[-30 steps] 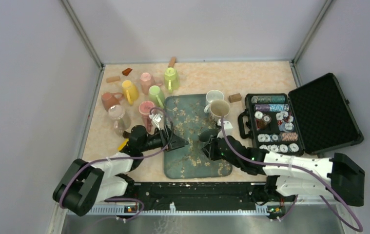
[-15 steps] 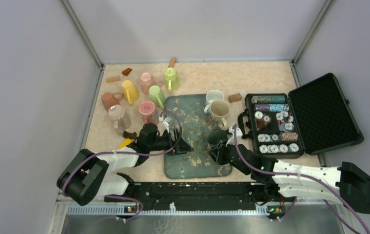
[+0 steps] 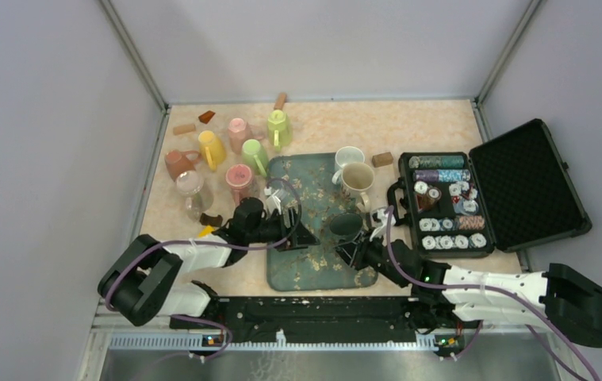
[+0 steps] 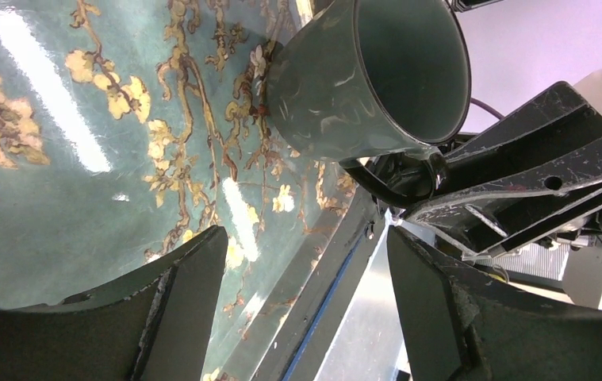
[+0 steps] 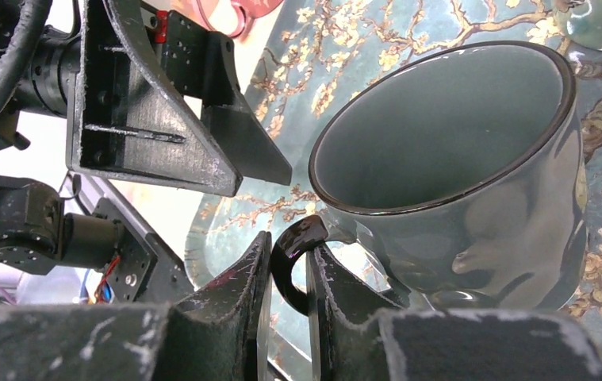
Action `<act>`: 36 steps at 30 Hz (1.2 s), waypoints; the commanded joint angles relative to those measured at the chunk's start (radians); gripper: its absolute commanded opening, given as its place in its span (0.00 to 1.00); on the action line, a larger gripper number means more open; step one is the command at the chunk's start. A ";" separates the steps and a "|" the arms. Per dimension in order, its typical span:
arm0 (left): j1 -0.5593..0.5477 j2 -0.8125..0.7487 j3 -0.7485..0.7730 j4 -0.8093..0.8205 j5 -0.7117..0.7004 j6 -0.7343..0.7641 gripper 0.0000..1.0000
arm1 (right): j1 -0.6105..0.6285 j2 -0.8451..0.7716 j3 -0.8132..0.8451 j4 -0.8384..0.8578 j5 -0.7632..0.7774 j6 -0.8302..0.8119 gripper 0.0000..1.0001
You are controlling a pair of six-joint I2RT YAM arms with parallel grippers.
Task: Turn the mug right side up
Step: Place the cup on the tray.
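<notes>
The right pincer (image 5: 288, 274) is clamped on the handle of the grey mug (image 5: 511, 238), which sits mouth-up on the tray (image 3: 305, 268). The left pincer (image 4: 304, 242) stands wide beside it. The base should sit flat before release.

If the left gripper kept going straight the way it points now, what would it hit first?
Most likely the dark green mug, held by its handle in the right gripper. The open left gripper points across the tray at it; depth is unclear, so it may skim the tray first.
</notes>
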 commanded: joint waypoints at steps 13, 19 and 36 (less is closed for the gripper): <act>-0.026 0.039 0.072 0.016 -0.015 0.027 0.80 | 0.012 -0.099 -0.043 -0.037 0.044 0.093 0.31; -0.030 0.066 0.090 0.025 -0.009 0.026 0.80 | 0.012 -0.122 -0.031 -0.136 0.056 0.115 0.38; -0.053 0.158 0.178 0.063 -0.001 0.028 0.81 | 0.012 -0.126 0.156 -0.456 0.188 0.064 0.55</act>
